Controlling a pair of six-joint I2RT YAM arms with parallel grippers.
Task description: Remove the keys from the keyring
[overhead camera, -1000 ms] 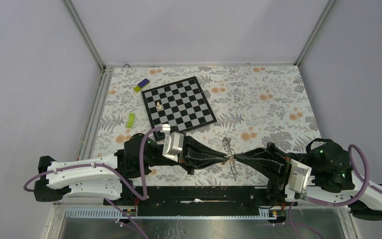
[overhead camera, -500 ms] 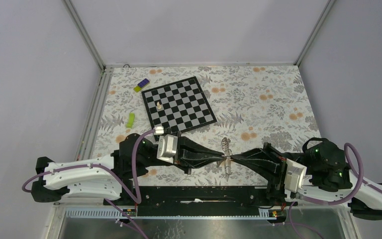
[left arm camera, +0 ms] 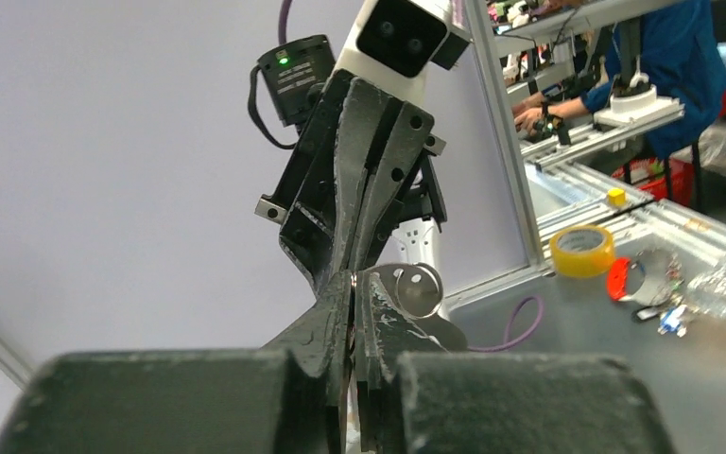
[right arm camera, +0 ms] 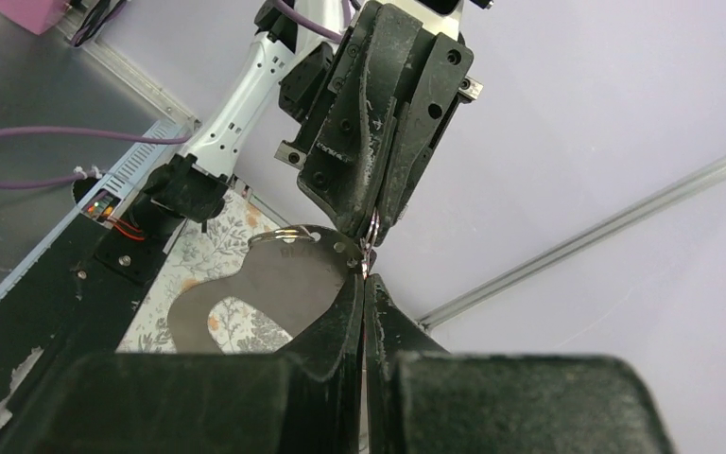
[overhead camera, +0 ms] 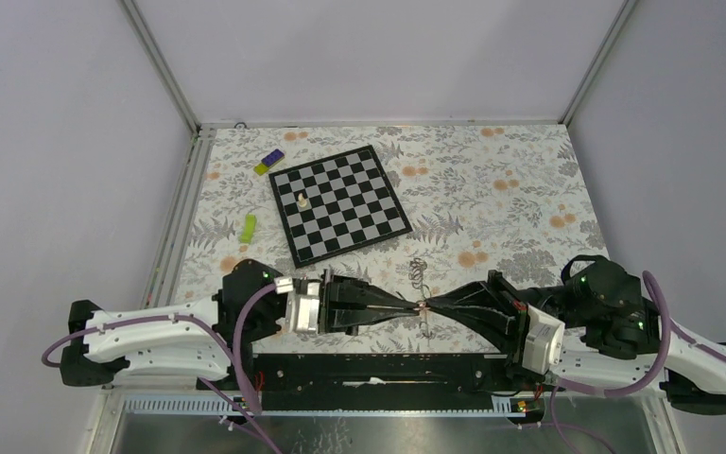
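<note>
Nearest to me, just beyond the arm bases, the left gripper (overhead camera: 414, 306) and the right gripper (overhead camera: 432, 306) meet tip to tip above the table (overhead camera: 510, 208), and the keyring (overhead camera: 423, 307) is caught between them, lifted off the cloth. Both pincers are pressed together. In the wrist views each pair of jaws nips what looks like the thin wire of the ring, though at this size I can't be sure the right one hasn't a key edge in its bite as well. The keys (overhead camera: 417, 274) hang loose off the ring. I count two from above, one swung to the far side and one dangling towards me; the right wrist camera shows one broad flat key (right arm camera: 274, 284) with small holes by its rim. I see no tag from any view. My judgement is that all of this is light, hard and slick: the wire is springy and will slip from a flat pinch, and the keys will swivel freely. I'd grip the ring on its wire close to the split and take a key by its flat head, not its blade. Farther out lies one chessboard (overhead camera: 340, 200) carrying one chess piece (overhead camera: 302, 200), with one green piece (overhead camera: 249, 227) to its left and one purple-and-yellow block (overhead camera: 268, 163) by its far corner.
</note>
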